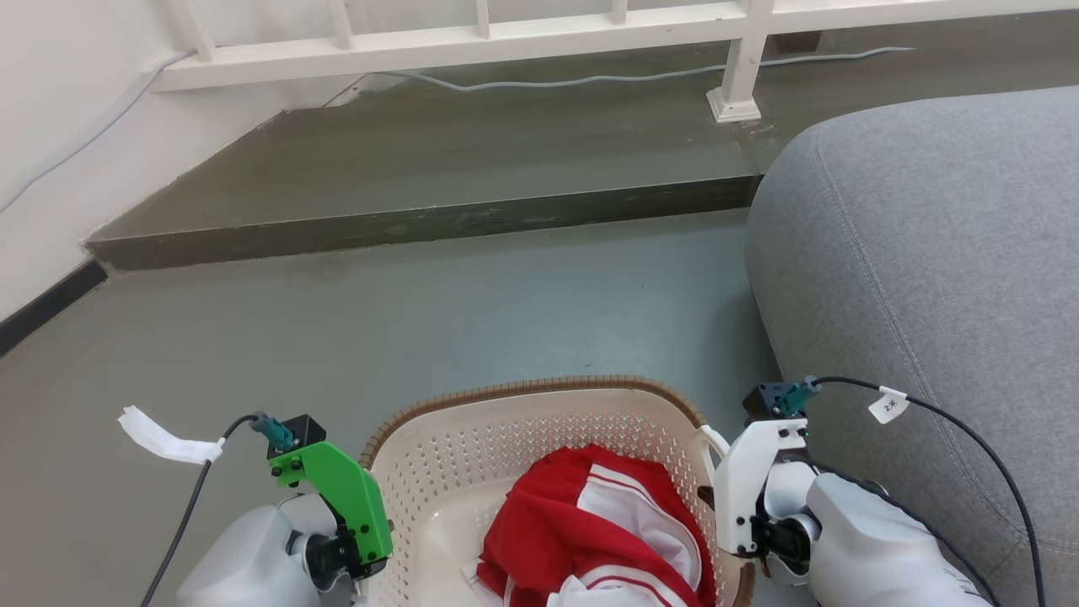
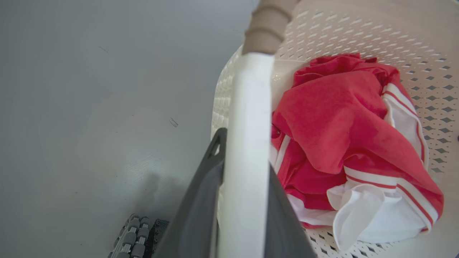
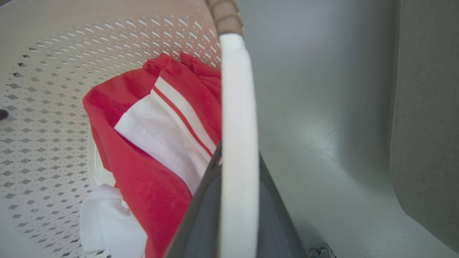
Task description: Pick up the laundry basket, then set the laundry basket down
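Head view: laundry basket (image 1: 438,455), red cloth (image 1: 573,514) inside, near grey sofa (image 1: 927,253); left fingers (image 2: 193,215), right fingers (image 3: 200,225) pinch its handles (image 2: 247,143).

A smooth grey floor (image 1: 506,312) ran up to a darker raised step (image 1: 472,152) carrying a white railing (image 1: 472,38) and a loose grey cable (image 1: 590,81). A white wall (image 1: 59,110) with black skirting (image 1: 46,308) stood at the left. A grey fabric sofa (image 1: 927,278) sat at the right.
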Controlling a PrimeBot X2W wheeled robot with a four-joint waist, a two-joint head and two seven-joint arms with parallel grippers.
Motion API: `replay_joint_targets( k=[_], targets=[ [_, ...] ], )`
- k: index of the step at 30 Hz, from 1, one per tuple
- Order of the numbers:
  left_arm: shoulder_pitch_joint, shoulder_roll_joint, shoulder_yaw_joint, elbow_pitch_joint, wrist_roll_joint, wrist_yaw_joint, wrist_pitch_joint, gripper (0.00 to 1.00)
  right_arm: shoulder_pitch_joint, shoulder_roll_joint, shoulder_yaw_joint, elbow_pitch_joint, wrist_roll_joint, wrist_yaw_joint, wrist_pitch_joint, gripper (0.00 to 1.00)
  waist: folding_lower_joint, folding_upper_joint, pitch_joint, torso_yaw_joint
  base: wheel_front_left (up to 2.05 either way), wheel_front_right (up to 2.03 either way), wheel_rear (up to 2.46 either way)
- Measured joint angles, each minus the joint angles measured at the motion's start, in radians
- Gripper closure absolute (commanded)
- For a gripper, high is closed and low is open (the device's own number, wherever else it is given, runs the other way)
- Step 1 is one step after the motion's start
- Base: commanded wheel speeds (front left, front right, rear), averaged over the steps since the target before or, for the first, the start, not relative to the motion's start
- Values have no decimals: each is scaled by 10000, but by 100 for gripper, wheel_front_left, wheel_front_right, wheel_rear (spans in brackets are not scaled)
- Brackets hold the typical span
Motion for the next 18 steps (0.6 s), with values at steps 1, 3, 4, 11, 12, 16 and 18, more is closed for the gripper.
replay_joint_targets(
  k=[1, 3, 4, 11, 12, 16, 18],
  targets=[
    [1, 10, -2, 0, -4, 0, 0, 100, 0, 0, 27, -6, 19, 0, 0, 100, 0, 0, -10, -3, 0, 0, 0],
    [2, 29, -4, -12, -6, 0, 0, 100, 0, 0, 81, -25, 38, 0, 2, 100, 0, 0, -27, -7, 0, 0, 0],
    [4, 38, -6, -17, -6, 0, 0, 100, -1, 0, 100, -35, 79, 0, 4, 100, 0, 0, -35, -9, 0, 0, 0],
    [28, 86, -29, -50, -61, -2, 4, 100, -1, 2, 169, -52, 194, 0, 31, 100, 0, 0, -58, -17, 0, 0, 0],
    [30, 88, -31, -52, -63, -2, 4, 100, -1, 2, 182, -52, 194, 0, 29, 100, 0, 0, -59, -20, 0, 0, 0],
    [35, 90, -44, -52, -82, -2, 17, 100, -2, 2, 215, -52, 215, 0, 29, 100, 0, 0, -55, -27, 0, 0, 0],
    [35, 96, -48, -50, -92, -2, 58, 100, -2, 0, 232, -52, 280, 0, 29, 100, 0, 0, -50, -26, 0, 0, 0]
  ],
)
